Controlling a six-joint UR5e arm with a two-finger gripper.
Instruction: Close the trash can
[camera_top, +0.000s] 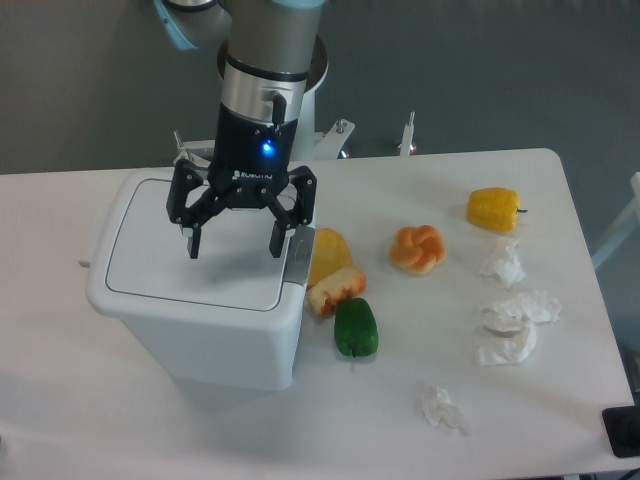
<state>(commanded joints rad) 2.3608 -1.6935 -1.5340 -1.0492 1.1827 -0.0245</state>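
Note:
The trash can (190, 330) is a large white bin at the left of the table. Its flat lid (160, 255) lies down level on the rim, with the grey latch tab (297, 262) on the right side. My gripper (235, 248) hangs over the right half of the lid, pointing down. It is open, its black fingers (194, 240) spread wide with nothing between them. The fingertips sit just above the lid; contact is too close to tell.
Right of the bin lie a yellow and red food piece (332, 275), a green pepper (355, 328), a bun (417, 249) and a yellow pepper (494, 209). Crumpled white tissues (512, 328) are scattered at the right. A black object (622, 432) sits at the lower right corner.

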